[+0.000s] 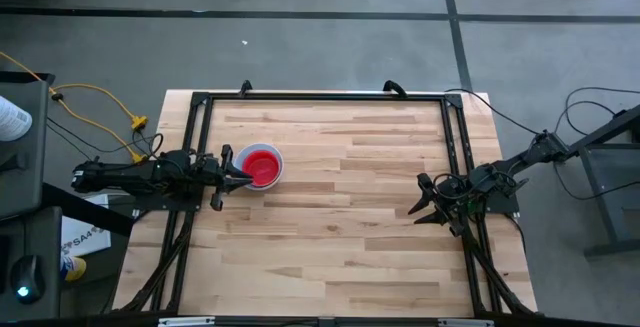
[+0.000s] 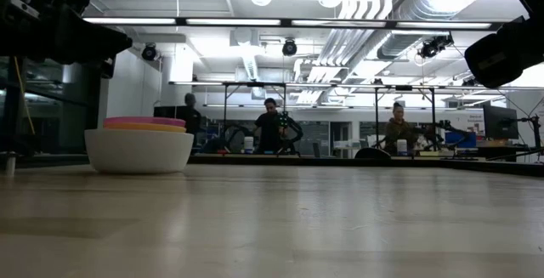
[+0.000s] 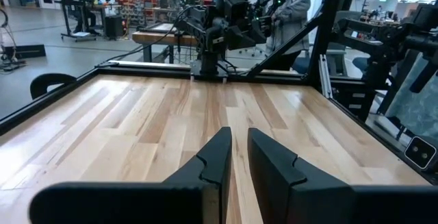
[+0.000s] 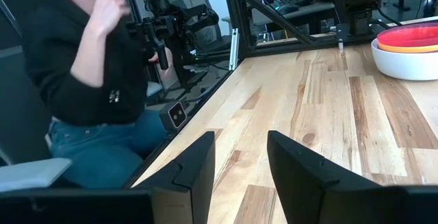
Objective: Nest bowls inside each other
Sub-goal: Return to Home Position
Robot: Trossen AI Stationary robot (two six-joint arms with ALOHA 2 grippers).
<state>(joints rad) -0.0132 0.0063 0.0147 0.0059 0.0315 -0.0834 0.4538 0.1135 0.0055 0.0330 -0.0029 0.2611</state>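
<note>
Bowl stack point(image 1: 262, 164) sole obstacle, left side; tabletop point(image 1: 340, 217) ctr open.

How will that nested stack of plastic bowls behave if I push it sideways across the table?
Probably slides rather than tips: the white outer bowl sits low and wide on the smooth wooden table. Likely light, being small plastic. The red-pink bowl and orange bowl sit deep inside, so they should move with it.

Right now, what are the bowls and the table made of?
The white bowl looks like plastic: smooth, one even colour, with a soft matte sheen. The red-pink bowl nested on top looks the same, so it is probably plastic too. The table is wood, maybe sealed: pale planks with grain streaks and seams.
</note>
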